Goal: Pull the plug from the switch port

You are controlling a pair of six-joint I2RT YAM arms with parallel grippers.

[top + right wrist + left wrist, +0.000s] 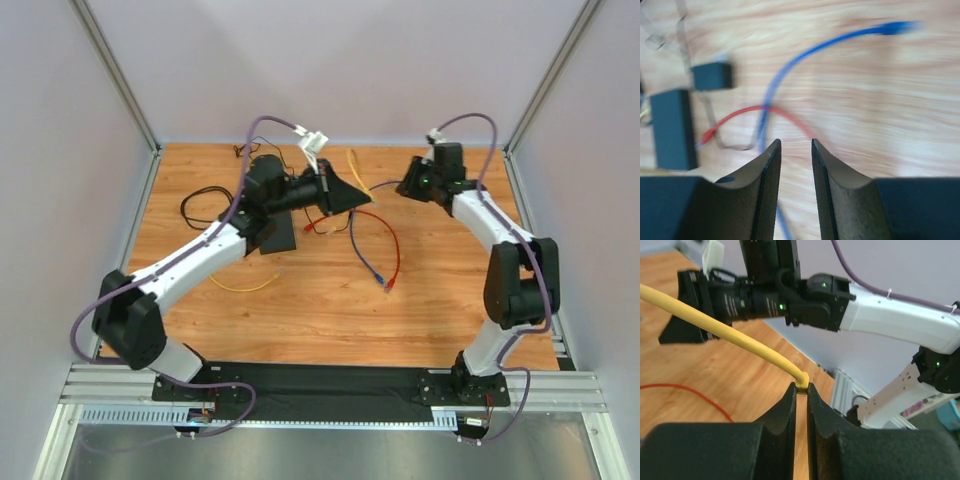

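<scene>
Clamps the plug [801,381] at the tip of the left gripper [801,390], jaws narrow around it, with the yellow cable [740,337] trailing away up-left. Holds the right gripper [796,146] slightly apart on nothing, above a red cable [740,114] and a blue cable [790,65]. Looks like the pull itself is done: keeps the plug raised, well apart from the switch [278,236], a flat matte-black box lying on the table [450,300] left of centre. Calls next for lowering and letting go. Shows no port face in any of the 3 views.
</scene>
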